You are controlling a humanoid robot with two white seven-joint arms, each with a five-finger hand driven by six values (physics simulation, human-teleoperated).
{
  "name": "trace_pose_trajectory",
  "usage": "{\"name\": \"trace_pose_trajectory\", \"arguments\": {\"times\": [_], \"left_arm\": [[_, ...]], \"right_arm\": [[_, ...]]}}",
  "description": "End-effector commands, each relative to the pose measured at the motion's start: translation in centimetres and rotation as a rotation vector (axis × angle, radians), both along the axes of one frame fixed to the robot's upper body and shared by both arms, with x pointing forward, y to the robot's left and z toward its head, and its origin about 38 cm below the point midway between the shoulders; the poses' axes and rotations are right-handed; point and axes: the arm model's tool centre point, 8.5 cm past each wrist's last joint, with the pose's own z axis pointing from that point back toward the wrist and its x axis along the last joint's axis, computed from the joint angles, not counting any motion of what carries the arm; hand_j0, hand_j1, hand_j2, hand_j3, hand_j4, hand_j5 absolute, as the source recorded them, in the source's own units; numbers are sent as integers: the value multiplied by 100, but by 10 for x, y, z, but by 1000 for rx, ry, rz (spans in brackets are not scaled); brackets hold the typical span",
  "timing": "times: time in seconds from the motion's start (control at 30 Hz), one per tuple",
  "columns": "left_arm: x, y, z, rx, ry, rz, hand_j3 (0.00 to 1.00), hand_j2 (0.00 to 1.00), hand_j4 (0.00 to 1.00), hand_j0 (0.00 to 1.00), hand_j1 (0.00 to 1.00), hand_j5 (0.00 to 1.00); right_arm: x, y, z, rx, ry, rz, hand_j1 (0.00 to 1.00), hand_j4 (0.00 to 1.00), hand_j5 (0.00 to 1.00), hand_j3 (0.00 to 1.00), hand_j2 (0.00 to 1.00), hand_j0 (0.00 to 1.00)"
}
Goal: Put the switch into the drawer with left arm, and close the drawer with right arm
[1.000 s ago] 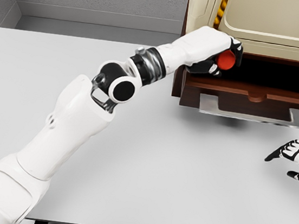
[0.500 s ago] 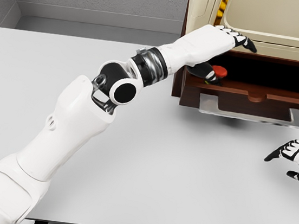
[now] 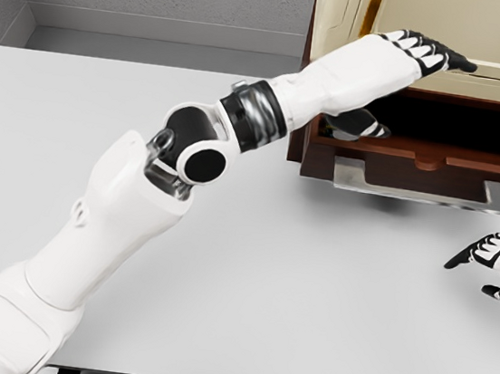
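**A:** What do you have at the drawer (image 3: 472,164)?

**B:** You can see it pulled open from the dark wooden cabinet (image 3: 307,112), its metal handle (image 3: 425,188) facing you. Your left hand (image 3: 410,59) is above it with fingers (image 3: 444,56) stretched flat, holding nothing; the thumb dips toward the drawer's left end.

**A:** And the switch?

**B:** You can't make it out here.

**A:** The other side?

**B:** Your right hand (image 3: 495,268) sits over the white table (image 3: 311,286) at the right edge, fingers loose, well apart from the handle.

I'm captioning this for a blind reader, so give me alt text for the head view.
The left hand hangs open over the open brown drawer, holding nothing, its fingers spread toward the cream cabinet above. The right hand rests open at the right edge of the white table. The switch isn't visible.
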Motion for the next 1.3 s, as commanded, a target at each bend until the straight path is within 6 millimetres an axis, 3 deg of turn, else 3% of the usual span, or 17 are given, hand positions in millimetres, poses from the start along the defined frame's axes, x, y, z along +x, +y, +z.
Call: {"name": "trace_pose_trajectory", "arguments": {"times": [0.0,0.1,0.27,0.37,0.5,0.73,0.8,0.83,0.87,0.97,1.03,1.27], "left_arm": [[-25,-4,19,-55,-76,-132,100,100,100,100,100,100],[-40,-2,33,-168,-4,-256,100,100,100,100,100,100],[-30,62,27,-256,214,-359,100,100,100,100,100,100],[-25,100,11,-237,334,-387,100,100,100,100,100,100],[-42,159,1,-289,210,-490,100,100,100,100,100,100],[-52,290,-65,-247,352,-127,100,100,100,100,100,100],[-35,341,-96,-184,384,82,100,100,100,100,100,100],[-27,365,-122,-165,443,178,100,100,100,100,100,100],[-23,375,-138,-182,482,222,100,100,100,100,100,100],[-35,382,-171,-152,575,246,100,100,100,100,100,100],[-47,372,-197,-157,649,218,100,100,100,100,100,100],[-48,391,-197,-192,652,266,100,100,100,100,100,100]], "right_arm": [[0,0,1,4,0,-2,70,70,70,70,70,70],[3,-4,2,-1,-6,-12,70,70,70,70,70,70],[5,-11,2,-8,-9,-34,70,70,70,70,70,70],[5,-12,2,-9,-9,-36,70,70,70,70,70,70],[6,-15,2,-11,-8,-45,70,70,70,70,70,70],[11,-21,5,-15,-25,-67,70,70,70,70,70,70],[12,-26,4,-14,-26,-83,70,70,70,70,70,70],[13,-26,5,-12,-35,-86,70,70,70,70,70,70],[14,-27,5,-12,-36,-86,70,70,70,70,70,70],[15,-26,7,-12,-44,-87,70,70,70,70,70,70],[17,-26,7,2,-57,-94,70,70,70,70,70,70],[22,-31,10,3,-75,-112,71,71,71,71,71,71]]}}
